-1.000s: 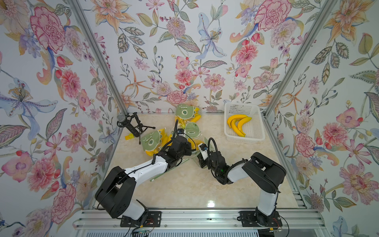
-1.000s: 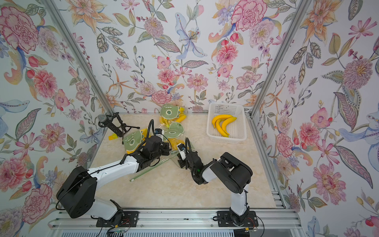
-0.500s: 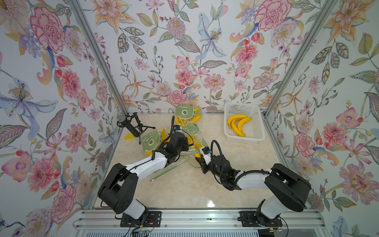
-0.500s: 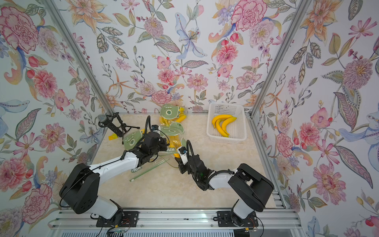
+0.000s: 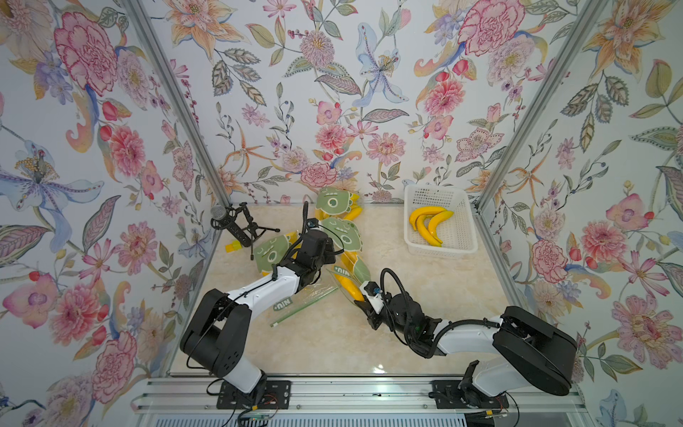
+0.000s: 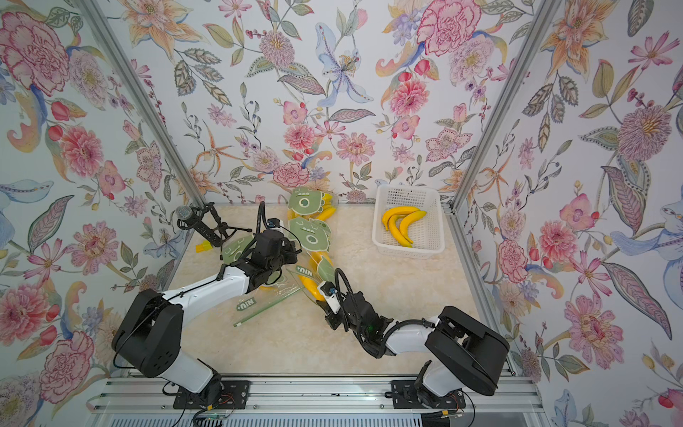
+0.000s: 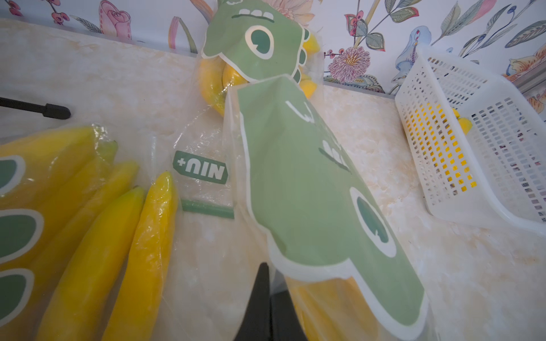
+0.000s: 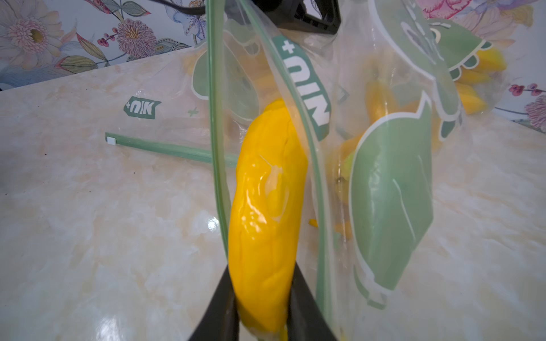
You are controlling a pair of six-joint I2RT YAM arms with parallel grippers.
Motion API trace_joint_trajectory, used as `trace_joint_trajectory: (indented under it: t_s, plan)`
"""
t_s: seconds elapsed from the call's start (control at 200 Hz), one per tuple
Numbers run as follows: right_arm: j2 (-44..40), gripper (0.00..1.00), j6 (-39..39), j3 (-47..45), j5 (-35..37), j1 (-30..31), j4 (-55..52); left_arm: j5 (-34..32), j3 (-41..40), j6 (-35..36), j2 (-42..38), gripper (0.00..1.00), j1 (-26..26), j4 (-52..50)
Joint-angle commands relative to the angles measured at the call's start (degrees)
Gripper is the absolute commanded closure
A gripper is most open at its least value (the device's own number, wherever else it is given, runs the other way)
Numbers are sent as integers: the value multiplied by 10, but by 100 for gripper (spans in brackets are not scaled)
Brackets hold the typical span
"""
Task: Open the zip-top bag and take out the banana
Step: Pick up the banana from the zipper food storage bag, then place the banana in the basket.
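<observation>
Right wrist view: the right fingers (image 8: pixel 217 307) pinch the near end of the glossy yellow curved banana (image 8: pixel 266 206), one black finger on each flank. Beyond them the fruit runs through the mouth of the clear zip-top bag with the green dinosaur print (image 8: pixel 393 200), between its two parted green zip rails. Its far end lies inside the film.

Left wrist view: the left fingers (image 7: pixel 260 298) are pressed together, apparently on the film at one end of the bag's open mouth. The bag rises from them, lifted off the cream marbled worktop (image 7: pixel 384 165).

In a top view the banana (image 5: pixel 349 287) lies between the two arms, just beyond the right wrist.

Judgement: the bag is open and extraction is the step in hand. Draw straight back along the banana's long axis, low and slow, with the left pinch firm as anchor so the film does not follow. The grip sits near the tip of a glossy skin, so slip is the main risk. The zip rails may also snag the curve.

The white perforated plastic basket (image 5: pixel 438 252), holding loose bananas, stands well apart on the right arm's side.
</observation>
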Motion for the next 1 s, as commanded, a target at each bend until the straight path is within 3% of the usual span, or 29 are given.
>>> trace_joint_trajectory:
  t_s: [0.0,0.275,0.58,0.991]
  plan:
    - [-14,81,-30,-18,-34,9,16,-18,24,-11,20,100,23,-13]
    - [-40,81,-26,-31,-30,9,36,-6,24,-16,51,100,41,-18]
    - [-96,82,-34,-53,-74,9,69,31,32,-5,86,100,69,-26]
    - [-118,81,-13,-42,-96,2,104,76,23,-11,89,100,68,-15]
